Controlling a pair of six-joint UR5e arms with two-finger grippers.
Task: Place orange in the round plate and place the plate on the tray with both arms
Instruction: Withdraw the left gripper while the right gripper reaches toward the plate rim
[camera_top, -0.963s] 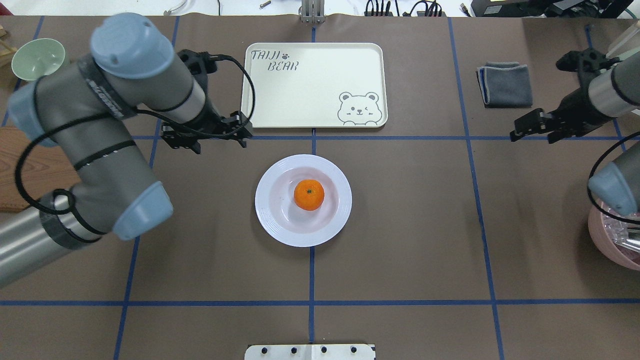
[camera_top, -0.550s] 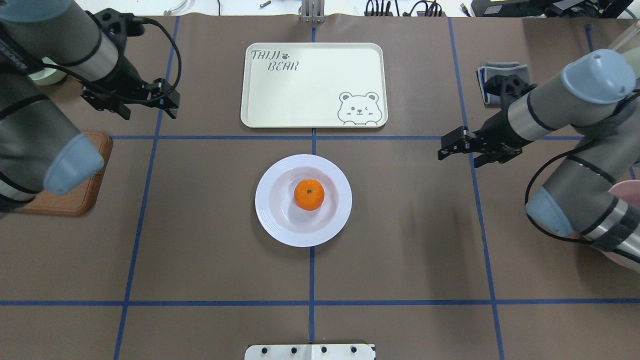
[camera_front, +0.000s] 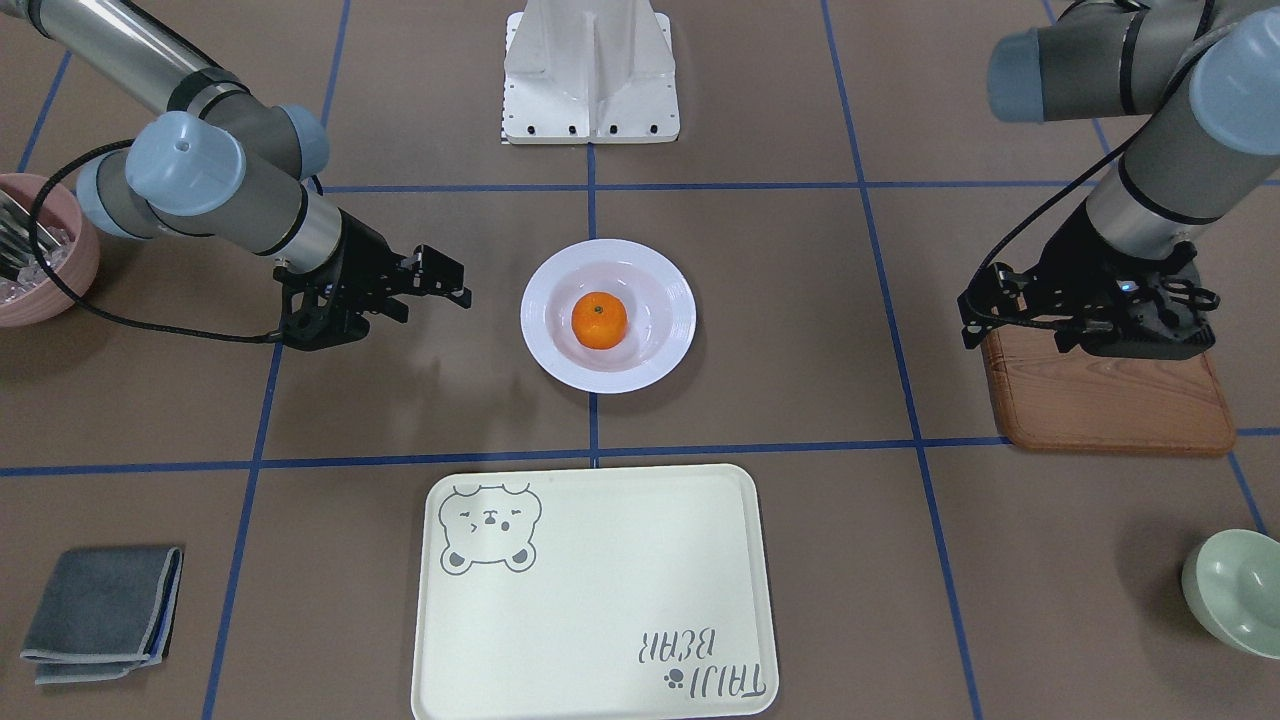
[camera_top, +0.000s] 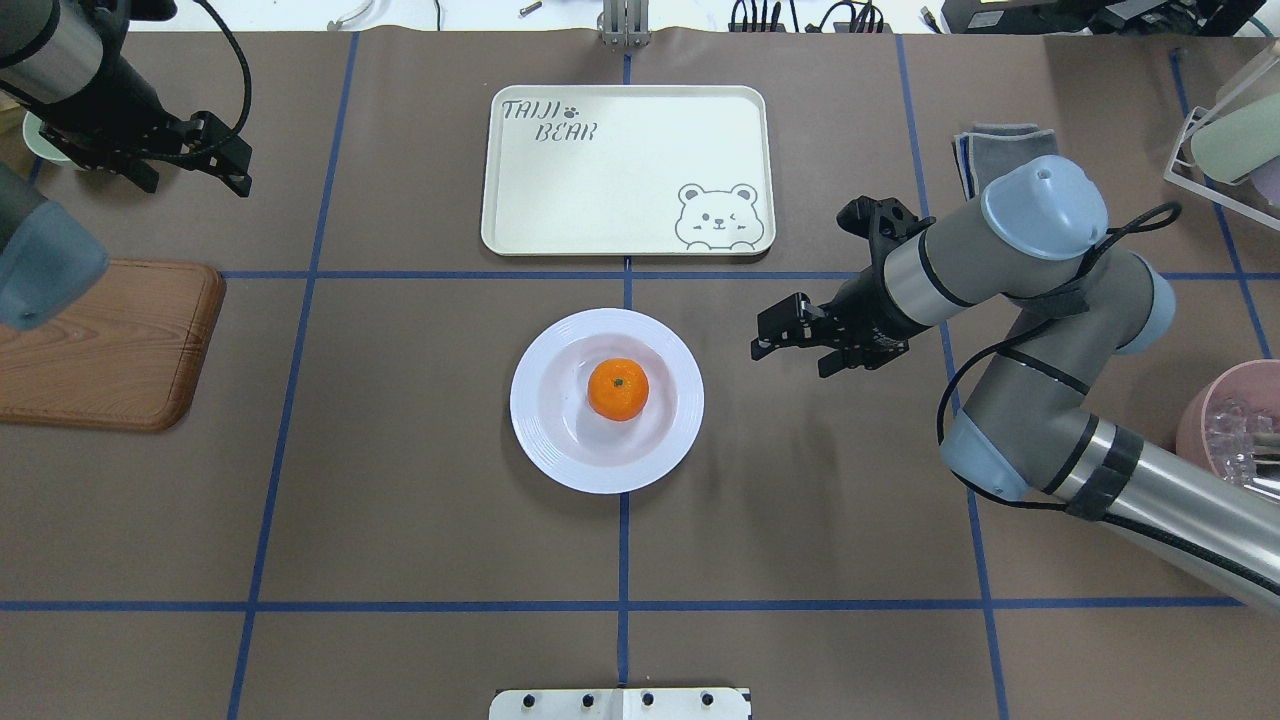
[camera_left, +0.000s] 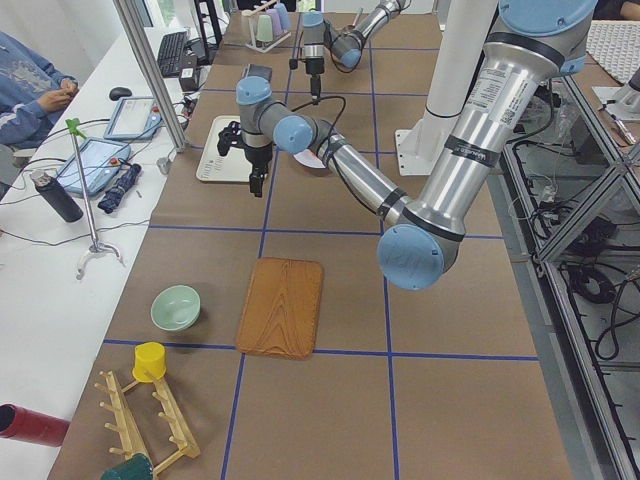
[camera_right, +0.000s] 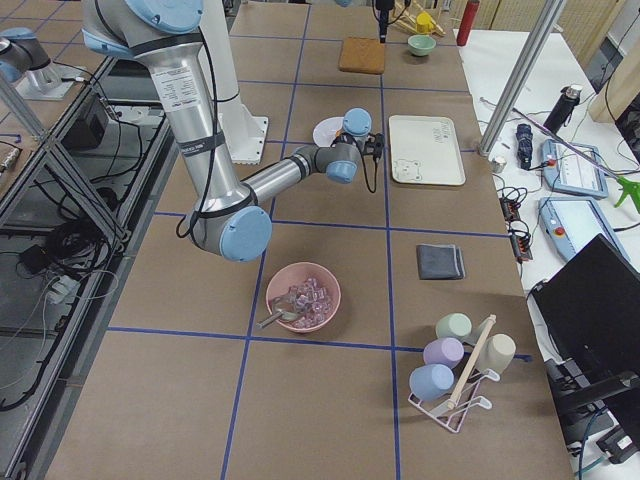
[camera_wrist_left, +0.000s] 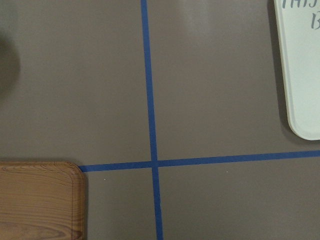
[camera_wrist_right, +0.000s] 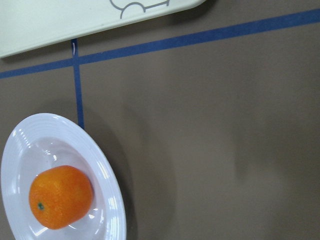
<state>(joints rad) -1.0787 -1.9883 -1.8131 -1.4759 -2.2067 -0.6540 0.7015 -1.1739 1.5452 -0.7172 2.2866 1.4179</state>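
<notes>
At the far left, the left gripper (camera_top: 240, 170) hangs above the table (camera_top: 400, 500) with its jaws apart. It holds nothing and touches nothing. It is on the far side of the board (camera_top: 100, 340) from the robot, and its wrist view looks down on a corner of the board, a cross of blue tape (camera_wrist_left: 154, 162) and a corner of the tray (camera_top: 640, 160). The tray lies flat at the far middle of the table, its bear drawing at the near right corner. A tape line runs between the tray and the plate (camera_top: 528, 400), and the two are apart. The plate stands flat at the table's centre, on the crossing tape line, glossy white with a ridged rim. The orange (camera_top: 618, 389) rests in the plate's well, a little off centre toward the tray. It is bright and whole, with its green stem dot facing up. Just right of the plate, the right gripper (camera_top: 790, 358) hovers over the bare table, pointing at the rim but clear of it. Its fingers are spread and hold nothing, and its shadow falls on the table beside the plate. Its wrist view shows the plate with the orange at lower left and the tray's bear corner above. Farther right, a grey cloth (camera_front: 100, 610) lies partly behind that arm, and a pink bowl (camera_top: 1230, 430) stands well in from the table's edge.
</notes>
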